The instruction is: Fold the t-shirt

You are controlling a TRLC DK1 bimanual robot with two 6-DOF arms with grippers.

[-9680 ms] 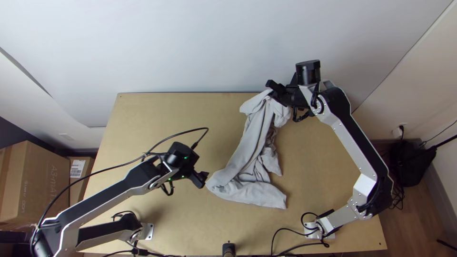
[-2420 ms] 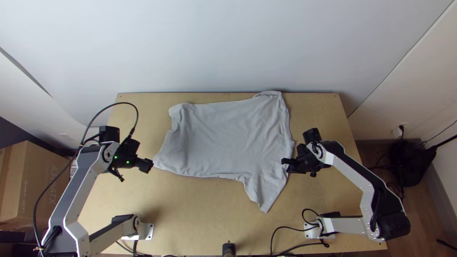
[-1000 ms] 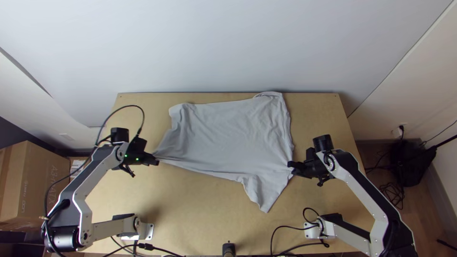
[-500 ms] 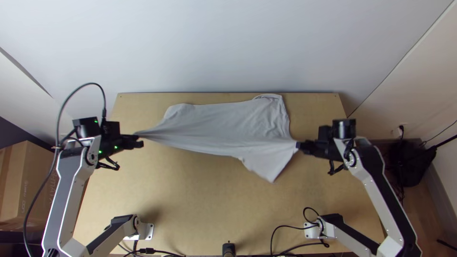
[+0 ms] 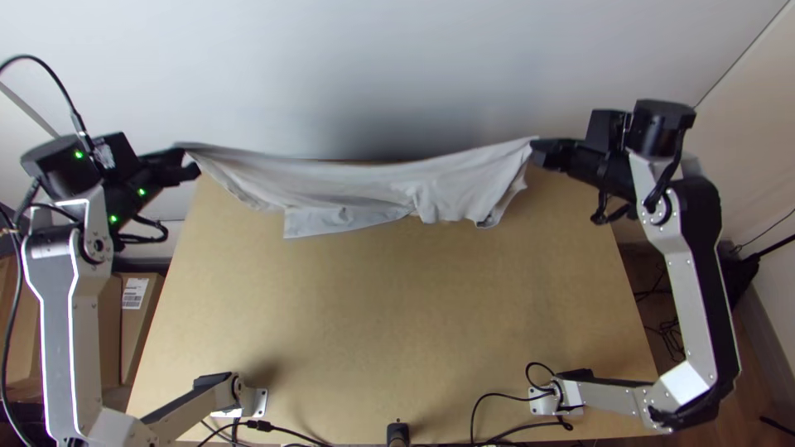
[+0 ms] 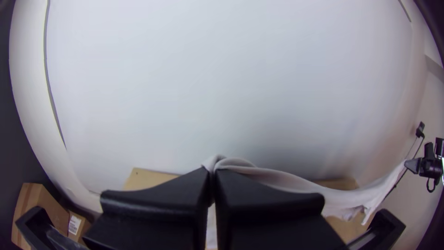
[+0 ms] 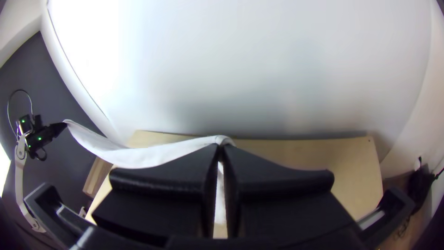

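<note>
1. The black, flat-fingered left gripper [image 5: 187, 160] and right gripper [image 5: 543, 153] pinch opposite ends of the light-grey cloth t-shirt [image 5: 348, 184].
2. Between them it hangs, sagging, toward the far side of the light wooden table [image 5: 397, 314].
3. Earlier it lay spread; now it is lifted.

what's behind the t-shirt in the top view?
Wall shows above the t-shirt. The far part of the table behind it is covered; can't tell whether anything lies there.

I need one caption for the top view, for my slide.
Left gripper and right gripper hold a grey t-shirt stretched between them above the table.
</note>
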